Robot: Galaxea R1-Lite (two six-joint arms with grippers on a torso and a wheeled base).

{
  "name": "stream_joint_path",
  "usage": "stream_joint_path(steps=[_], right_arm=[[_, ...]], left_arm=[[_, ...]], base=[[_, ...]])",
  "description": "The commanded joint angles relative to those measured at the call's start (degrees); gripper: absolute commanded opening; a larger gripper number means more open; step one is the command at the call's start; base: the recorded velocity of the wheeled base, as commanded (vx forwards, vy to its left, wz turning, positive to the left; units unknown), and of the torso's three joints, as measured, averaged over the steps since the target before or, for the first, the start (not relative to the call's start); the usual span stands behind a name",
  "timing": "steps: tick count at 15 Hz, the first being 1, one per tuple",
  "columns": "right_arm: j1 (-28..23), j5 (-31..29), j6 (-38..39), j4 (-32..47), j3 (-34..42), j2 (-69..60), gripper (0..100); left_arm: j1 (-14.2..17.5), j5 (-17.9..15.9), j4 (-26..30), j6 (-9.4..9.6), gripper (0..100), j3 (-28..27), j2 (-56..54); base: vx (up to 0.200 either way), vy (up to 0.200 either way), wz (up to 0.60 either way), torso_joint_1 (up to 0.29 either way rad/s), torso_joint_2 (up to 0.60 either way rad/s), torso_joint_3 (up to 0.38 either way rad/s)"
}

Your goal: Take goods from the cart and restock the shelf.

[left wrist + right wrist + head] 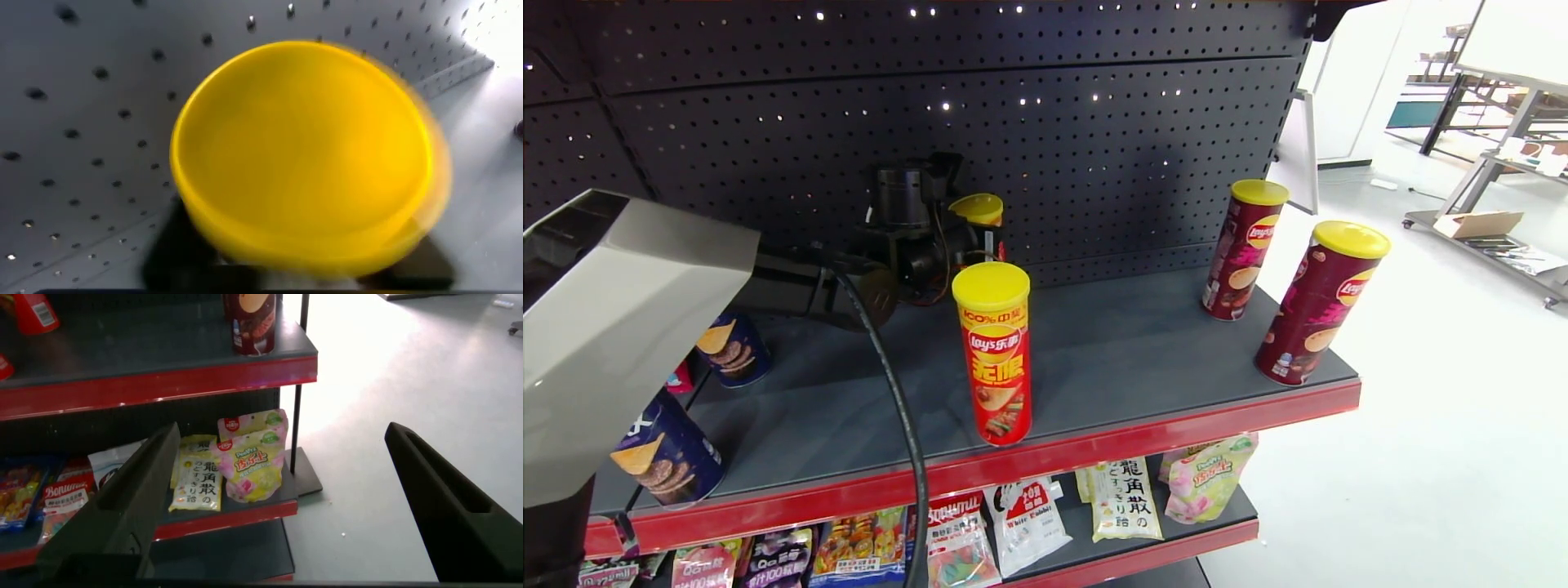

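A red chip can with a yellow lid [996, 359] stands near the front edge of the grey shelf [1127, 359]. Behind it, close to the pegboard, a second yellow-lidded can [978, 210] is at my left gripper [970, 243], which is half open and opening. Its yellow lid [302, 155] shows large in the left wrist view, with dark fingers [176, 253] below it. Two maroon cans [1245, 249] [1319, 302] stand at the shelf's right end. My right gripper [283, 437] is open and holds nothing, low beside the shelf's right end, facing the lower shelf.
Two blue chip cans [731, 347] [666, 453] stand at the shelf's left. Snack bags [249, 461] fill the lower shelf [221, 518]. The pegboard back wall [1094, 147] closes the rear. Free shelf room lies between the red can and the maroon cans. Open floor [1437, 425] is to the right.
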Motion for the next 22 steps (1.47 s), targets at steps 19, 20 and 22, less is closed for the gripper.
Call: stream_joint_path(steps=[19,20,22], right_arm=[[0.0,0.0,0.0,0.0,0.0,0.0,100],[0.0,0.0,0.0,0.1,0.0,0.0,100],[0.0,0.0,0.0,0.1,0.0,0.0,100]], left_arm=[[1.7,-2.0,-0.8,0.07,100,20.9,-15.7],[1.6,-2.0,-0.8,0.07,100,22.9,-17.5],[1.5,-2.0,-0.8,0.15,100,29.1,-22.6]], base=[[0.000,0.000,0.00,0.000,0.00,0.000],[0.000,0.000,0.00,0.000,0.00,0.000],[0.000,0.000,0.00,0.000,0.00,0.000]])
